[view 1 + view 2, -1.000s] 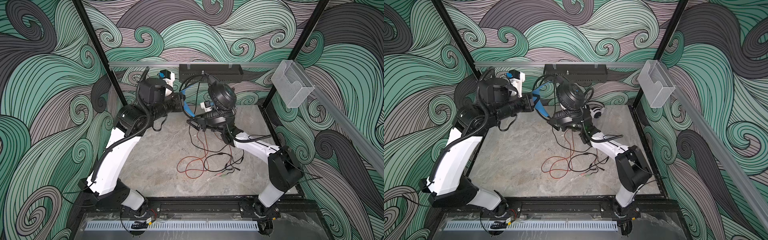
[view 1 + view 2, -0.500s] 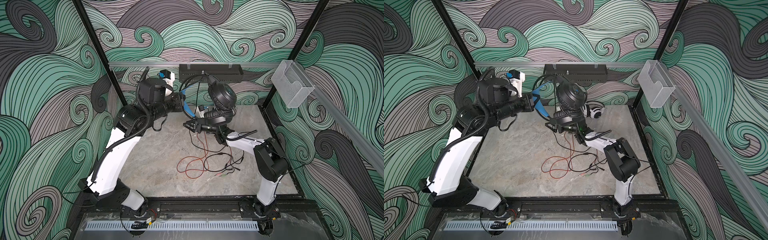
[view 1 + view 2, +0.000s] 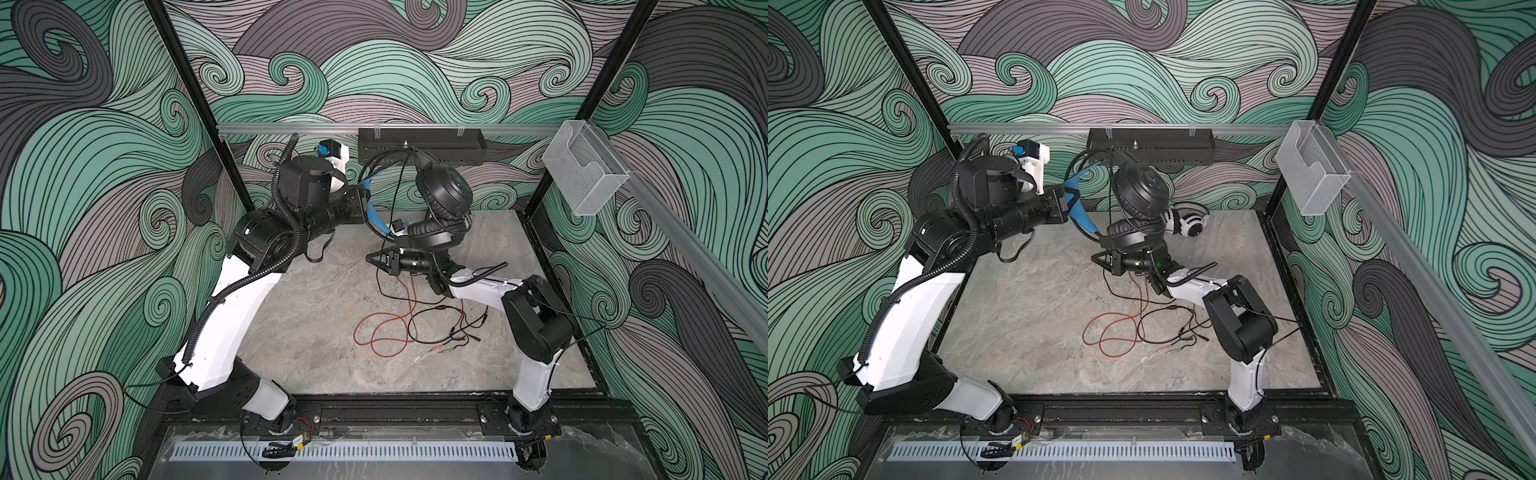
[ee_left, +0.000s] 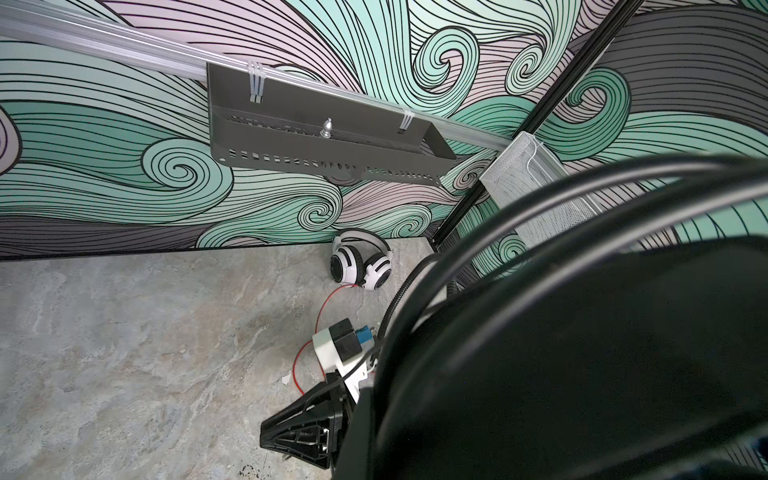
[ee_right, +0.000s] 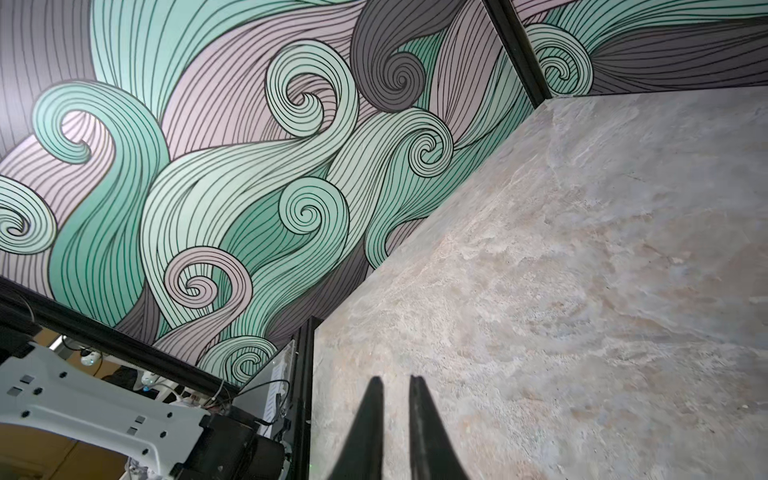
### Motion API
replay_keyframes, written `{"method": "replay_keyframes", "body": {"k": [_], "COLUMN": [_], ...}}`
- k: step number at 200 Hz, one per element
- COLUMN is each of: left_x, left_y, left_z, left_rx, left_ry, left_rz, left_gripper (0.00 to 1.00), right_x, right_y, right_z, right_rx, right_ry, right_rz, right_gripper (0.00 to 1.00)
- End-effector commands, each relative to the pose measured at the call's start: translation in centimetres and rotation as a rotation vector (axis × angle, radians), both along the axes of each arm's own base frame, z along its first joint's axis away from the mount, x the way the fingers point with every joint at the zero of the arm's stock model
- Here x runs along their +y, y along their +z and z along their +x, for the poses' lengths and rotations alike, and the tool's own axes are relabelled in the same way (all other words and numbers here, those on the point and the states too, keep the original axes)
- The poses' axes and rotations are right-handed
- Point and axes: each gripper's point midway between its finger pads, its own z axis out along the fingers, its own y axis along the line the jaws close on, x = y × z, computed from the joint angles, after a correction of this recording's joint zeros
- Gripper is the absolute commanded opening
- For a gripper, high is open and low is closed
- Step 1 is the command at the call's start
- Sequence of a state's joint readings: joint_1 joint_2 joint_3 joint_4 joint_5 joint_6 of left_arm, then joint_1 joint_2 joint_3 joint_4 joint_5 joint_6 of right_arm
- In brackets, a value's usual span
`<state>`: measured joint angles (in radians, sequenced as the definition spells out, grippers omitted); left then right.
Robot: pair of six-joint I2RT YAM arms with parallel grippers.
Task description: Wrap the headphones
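Left hand [image 3: 1072,200] grips the black headset [image 3: 1142,191]; right wrist view shows right hand [image 5: 395,379] closed, empty.

Place: a robot test cell, of the lab kind.
Walls: swirl-printed panels [image 3: 374,62] closed in three sides, set between black frame posts [image 3: 183,66].
Work surface: a stone-look tabletop [image 3: 316,332].
Machines: a left arm [image 3: 232,316] and a right arm [image 3: 536,324] stood bolted to a black base track [image 3: 395,409].
Fittings: a metal rail [image 3: 291,129] carried a perforated black tray [image 3: 419,145] and a wire-mesh bin [image 3: 582,174]; a slotted cable duct [image 3: 374,451] ran along the front.
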<state>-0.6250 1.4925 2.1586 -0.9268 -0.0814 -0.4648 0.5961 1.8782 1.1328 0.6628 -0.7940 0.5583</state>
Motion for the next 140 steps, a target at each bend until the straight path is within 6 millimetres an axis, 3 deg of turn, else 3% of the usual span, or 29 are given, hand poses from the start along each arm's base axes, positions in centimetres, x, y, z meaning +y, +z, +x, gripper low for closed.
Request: {"method": "replay_keyframes", "body": {"k": [1, 31, 72, 104, 140], "left_x": [1.1, 2.3, 3.0, 4.0, 5.6], "left_y": [2.2, 1.0, -0.3, -1.7, -4.6], "left_z": [0.4, 2.4, 5.3, 7.4, 10.0], "left_rx": [-0.056, -0.051, -0.056, -0.072, -0.048], "left_ry": [0.076, 0.181, 0.288, 0.394, 0.529], "left_rz": [-0.088, -0.111, -0.173, -0.142, -0.084], "left_gripper": [0.00, 0.00, 0.00, 0.00, 0.00], "right_x": [-0.9, -2.5, -4.2, -5.2, -5.9], "right_y": [-0.9, -2.4, -3.2, -2.9, -1.8], "right_z": [-1.7, -3.8, -7.1, -9.8, -12.5], "right_rx": [-0.002, 0.006, -0.040, -0.099, -0.143], "right_ry": [0.018, 0.009, 0.011, 0.017, 0.035], "right_rz": [-0.042, -0.144, -0.317, -0.442, -0.525], "right_gripper": [0.07, 0.00, 0.00, 0.00, 0.00]}}
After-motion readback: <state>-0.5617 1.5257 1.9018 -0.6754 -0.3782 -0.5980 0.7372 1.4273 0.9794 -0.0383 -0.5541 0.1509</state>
